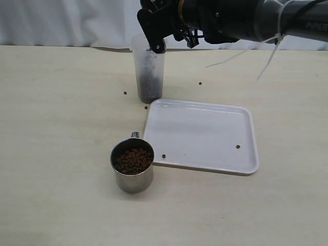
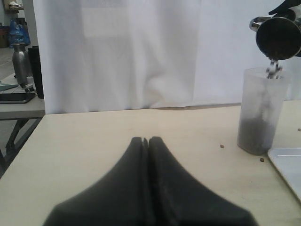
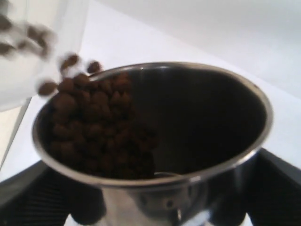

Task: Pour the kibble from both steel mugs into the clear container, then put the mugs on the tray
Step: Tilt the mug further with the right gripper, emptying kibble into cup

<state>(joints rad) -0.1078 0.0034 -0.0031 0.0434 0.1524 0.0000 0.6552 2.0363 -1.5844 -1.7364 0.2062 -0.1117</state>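
The kibble (image 3: 99, 127) is heaped against the low side of the tipped mug (image 2: 278, 36), and a few pellets are in mid-air between its lip and the clear container (image 1: 148, 77) just beneath. The mug hangs over the container's rim with its mouth turned sideways and down. The container stands upright at the far side of the table (image 1: 56, 154), its lower part dark with pellets, just beyond the far left corner of the tray (image 1: 205, 130).

The right gripper (image 1: 156, 38) is clamped on that mug, with its dark fingers (image 3: 28, 197) spread wide around the steel wall. The right arm (image 1: 266, 20) comes in from the right, roughly level and well above the table. Its wrist is rolled so the mug tips.

The second mug (image 1: 132, 177) stands upright on the table against the tray's near left corner, full of kibble, with its handle toward the far side of the table. The tray lies flat with two loose pellets (image 1: 238, 146) on it, and a few more are scattered on the table around the container.

The left gripper (image 2: 146, 140) sits high over the table, well to the left of the container, pointing across toward the white curtain (image 2: 141, 56). Its fingertips are pressed together on nothing.
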